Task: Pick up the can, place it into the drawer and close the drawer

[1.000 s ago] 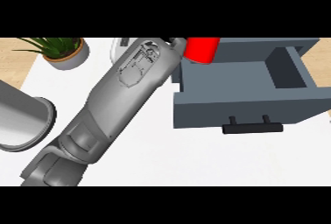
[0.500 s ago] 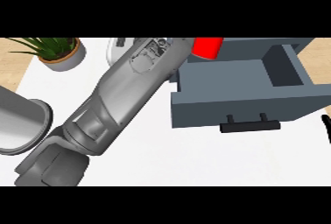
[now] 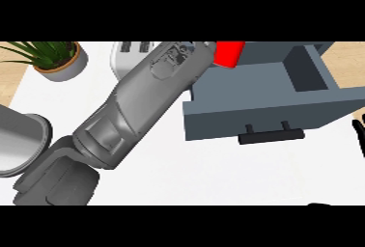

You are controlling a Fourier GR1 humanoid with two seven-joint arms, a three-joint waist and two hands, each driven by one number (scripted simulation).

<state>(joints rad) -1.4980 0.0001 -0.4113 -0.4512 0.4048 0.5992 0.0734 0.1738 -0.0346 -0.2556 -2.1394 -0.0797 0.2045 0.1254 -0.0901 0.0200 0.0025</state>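
The red can [image 3: 230,54] hangs at the view's top, over the back left corner of the open grey drawer [image 3: 314,103]. It sits right at the end of my left forearm [image 3: 143,106], which slants up from the lower left. The wrist hides the left hand, and the can travels with the arm, so the hand is shut on it. The drawer's inside shows bare, and its black handle [image 3: 271,136] faces me. Straight fingers of my right hand [image 3: 358,136] show at the right edge, beside the drawer's front right corner and touching nothing.
A potted plant [image 3: 55,57] stands at the back left, and a white toaster [image 3: 134,52] sits behind the left forearm. A grey round container [image 3: 18,144] stands at the left edge. White counter [image 3: 214,178] lies in front of the drawer.
The left arm has kept the can above the drawer's back left corner. The right hand's fingers have come into view at the right edge.
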